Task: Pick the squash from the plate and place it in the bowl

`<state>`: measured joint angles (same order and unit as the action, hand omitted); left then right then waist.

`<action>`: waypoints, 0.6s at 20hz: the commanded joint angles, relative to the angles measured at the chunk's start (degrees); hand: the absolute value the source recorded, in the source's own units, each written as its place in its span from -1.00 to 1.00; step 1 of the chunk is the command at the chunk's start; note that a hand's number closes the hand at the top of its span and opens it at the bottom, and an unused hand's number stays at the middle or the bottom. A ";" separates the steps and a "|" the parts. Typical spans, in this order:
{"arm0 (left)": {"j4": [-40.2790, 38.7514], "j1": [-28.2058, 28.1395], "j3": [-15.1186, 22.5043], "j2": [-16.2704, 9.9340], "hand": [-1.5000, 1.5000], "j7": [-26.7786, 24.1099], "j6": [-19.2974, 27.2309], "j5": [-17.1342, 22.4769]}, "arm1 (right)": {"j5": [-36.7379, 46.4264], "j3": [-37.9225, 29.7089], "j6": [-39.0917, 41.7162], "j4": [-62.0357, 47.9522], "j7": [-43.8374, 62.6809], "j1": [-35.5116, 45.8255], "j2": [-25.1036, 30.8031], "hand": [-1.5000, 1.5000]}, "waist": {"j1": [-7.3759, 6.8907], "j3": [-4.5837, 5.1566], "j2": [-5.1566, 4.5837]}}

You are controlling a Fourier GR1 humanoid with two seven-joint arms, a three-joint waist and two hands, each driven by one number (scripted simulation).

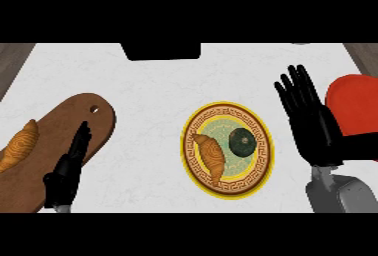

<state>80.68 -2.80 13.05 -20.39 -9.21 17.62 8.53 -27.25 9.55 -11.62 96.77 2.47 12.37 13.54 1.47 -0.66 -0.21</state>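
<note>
A dark green round squash lies on the right half of a yellow patterned plate at the counter's middle. A croissant lies on the same plate, to the squash's left. The red bowl sits at the right edge, partly cut off by the view. My right hand stands open with straight fingers between the plate and the bowl, touching neither the squash nor the plate. My left hand is open at the lower left, edge-on over the cutting board.
A brown wooden cutting board lies at the left with a second croissant on its left side. A black object sits at the counter's far edge. Wooden floor shows past the counter's left and right corners.
</note>
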 commanded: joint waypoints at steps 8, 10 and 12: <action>7.77 6.39 -5.50 1.23 0.00 0.94 -7.75 10.99 | 25.98 0.47 -16.68 -17.68 7.34 -3.51 14.52 -1.00 | -0.64 2.16 -0.59; 8.78 8.35 -6.52 1.51 0.00 3.53 -9.42 14.29 | 27.22 -0.11 -26.25 -19.34 9.36 -2.63 7.43 -1.00 | -1.62 0.93 -0.03; 8.99 11.09 -9.72 -1.82 0.00 6.69 -13.13 17.96 | 31.91 2.23 -29.77 -19.09 10.47 0.01 6.39 -1.00 | -1.87 0.78 0.18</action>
<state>88.34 5.26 5.95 -20.66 -5.99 7.82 21.87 -3.50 10.53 -32.71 80.75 9.57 10.89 19.87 -0.02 0.43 -0.30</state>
